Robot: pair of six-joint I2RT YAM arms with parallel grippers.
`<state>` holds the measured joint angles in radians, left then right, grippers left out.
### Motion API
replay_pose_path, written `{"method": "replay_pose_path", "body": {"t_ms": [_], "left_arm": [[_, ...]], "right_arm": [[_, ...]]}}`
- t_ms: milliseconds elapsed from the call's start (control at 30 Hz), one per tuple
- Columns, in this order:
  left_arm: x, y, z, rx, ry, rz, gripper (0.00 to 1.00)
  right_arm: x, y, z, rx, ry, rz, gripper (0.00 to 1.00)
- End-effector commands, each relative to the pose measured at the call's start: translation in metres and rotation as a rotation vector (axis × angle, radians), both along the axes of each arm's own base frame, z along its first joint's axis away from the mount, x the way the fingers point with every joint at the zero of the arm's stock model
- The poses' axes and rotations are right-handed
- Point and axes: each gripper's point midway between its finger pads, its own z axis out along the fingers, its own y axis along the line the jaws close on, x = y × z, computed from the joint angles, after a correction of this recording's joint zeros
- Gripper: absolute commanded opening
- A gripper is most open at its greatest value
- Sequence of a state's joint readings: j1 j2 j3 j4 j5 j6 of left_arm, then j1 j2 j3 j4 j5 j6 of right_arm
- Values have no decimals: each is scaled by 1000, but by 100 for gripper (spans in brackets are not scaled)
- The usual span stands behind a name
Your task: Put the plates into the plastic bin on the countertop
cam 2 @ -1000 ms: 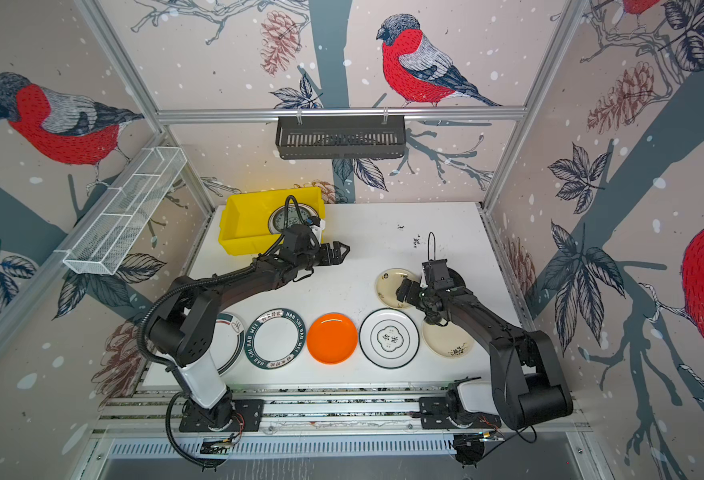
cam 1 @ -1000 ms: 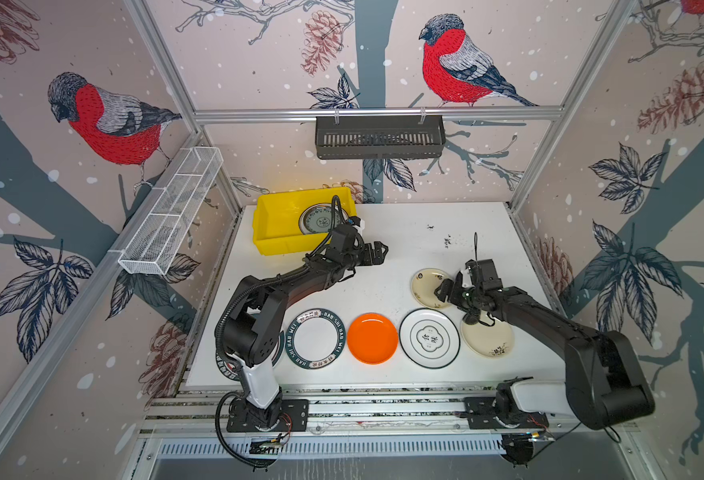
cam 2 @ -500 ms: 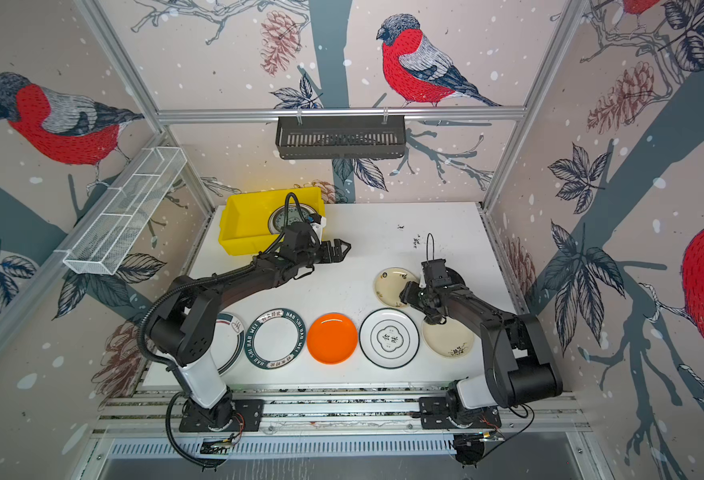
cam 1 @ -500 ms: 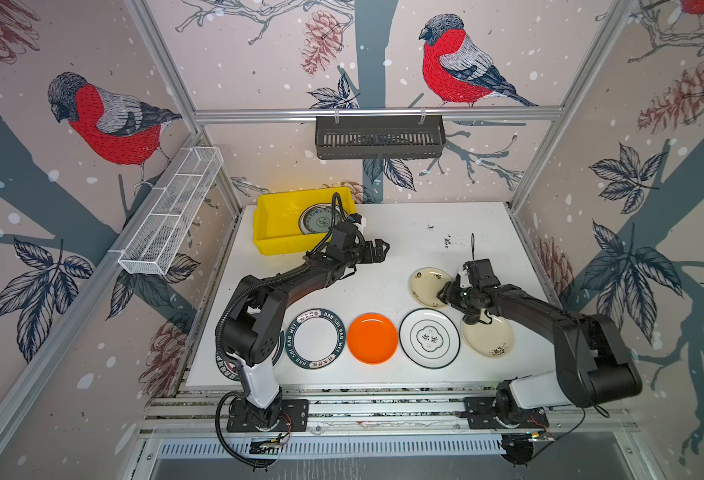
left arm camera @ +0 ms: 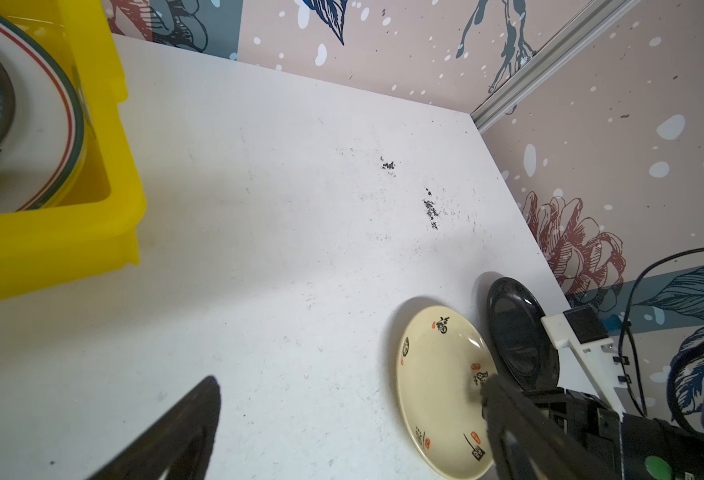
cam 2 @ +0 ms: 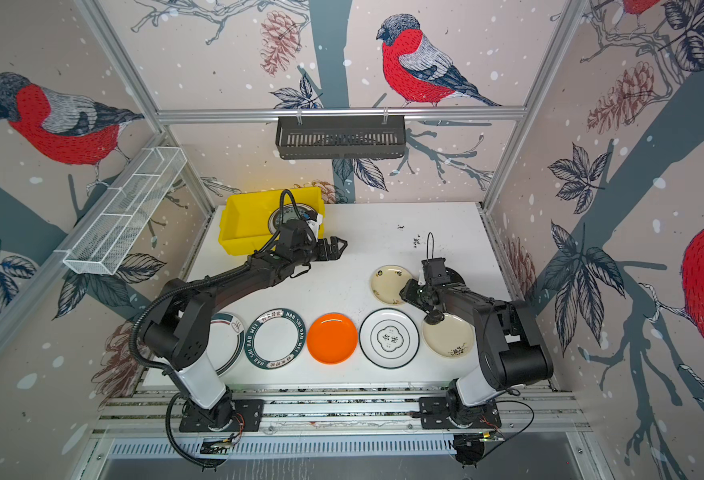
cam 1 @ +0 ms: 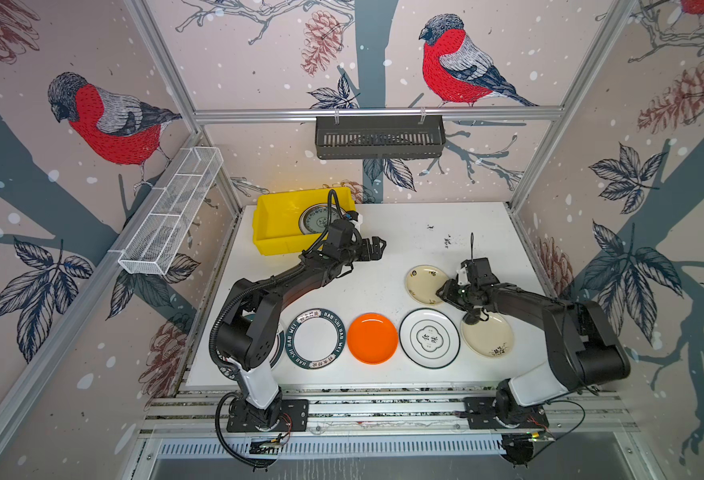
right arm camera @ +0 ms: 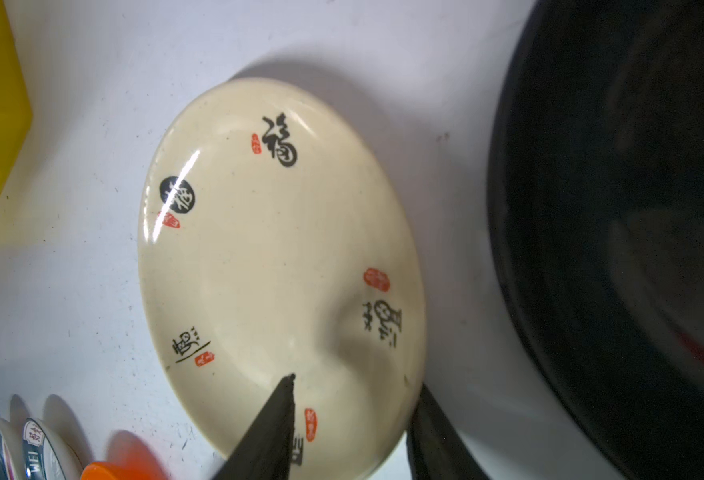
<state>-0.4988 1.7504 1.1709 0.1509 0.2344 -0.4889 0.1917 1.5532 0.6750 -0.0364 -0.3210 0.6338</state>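
plates (cam 1: 372, 337) in row | countertop (cam 1: 404, 245) white, dark-specked | walls (cam 1: 259, 62) bird-printed

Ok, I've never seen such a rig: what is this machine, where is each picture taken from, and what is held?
Two black robot arms work over a white countertop. Two pictures look down from above; two come from a camera on each wrist. Loose plates lie on the countertop, among them an orange plate and a black plate; the yellow bin holds others. The left claw is open and empty, near the bin. The right claw straddles the rim of a cream plate; whether it grips cannot be told.
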Motion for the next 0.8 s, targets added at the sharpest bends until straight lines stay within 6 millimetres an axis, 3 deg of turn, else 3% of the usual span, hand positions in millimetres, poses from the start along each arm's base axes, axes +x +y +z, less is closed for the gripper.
{"method": "replay_pose_path", "body": {"t_ms": [0,367,567,767], "left_arm": [[2,9,3,23,-13,14,97],[9,37,8,47,-18,69,97],[21,60,6,107,-8,140,97],[28,87,18,187,-58,231,97]], "right_arm": [[8,2,-1,28,-11,-20,41],[16,7,-15,54,16,-30,27],[18,6,-18,35,16,-34,12],[19,4,-16,17,10,-35,6]]}}
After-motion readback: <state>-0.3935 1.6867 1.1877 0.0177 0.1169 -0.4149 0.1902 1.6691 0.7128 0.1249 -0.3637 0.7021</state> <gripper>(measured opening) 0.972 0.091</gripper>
